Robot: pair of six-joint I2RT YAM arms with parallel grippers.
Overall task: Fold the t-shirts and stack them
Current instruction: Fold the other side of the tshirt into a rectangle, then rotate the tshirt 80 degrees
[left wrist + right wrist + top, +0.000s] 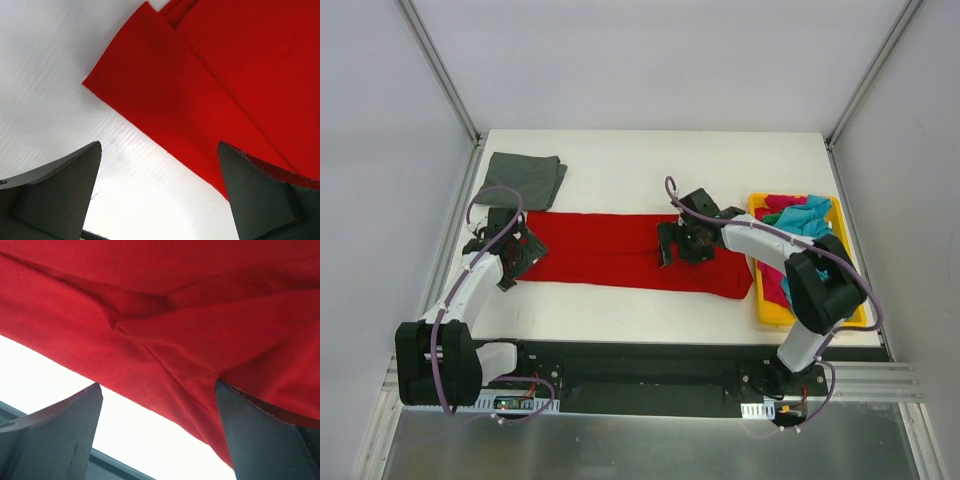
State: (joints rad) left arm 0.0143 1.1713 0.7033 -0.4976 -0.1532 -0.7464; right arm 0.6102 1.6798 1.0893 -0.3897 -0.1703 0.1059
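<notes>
A bright red t-shirt lies folded into a long strip across the middle of the table. My left gripper is open and empty at the strip's left end; in the left wrist view the red cloth lies just ahead, one finger over its near edge. My right gripper is open and low over the strip's right half; its wrist view shows creased red cloth between the fingers. A folded dark grey t-shirt lies at the back left. Turquoise, pinkish-red and green t-shirts are in the tray.
A yellow plastic tray stands at the right edge of the table, holding the heaped shirts. Grey walls close in the left, right and back sides. The black arm-mount rail runs along the near edge.
</notes>
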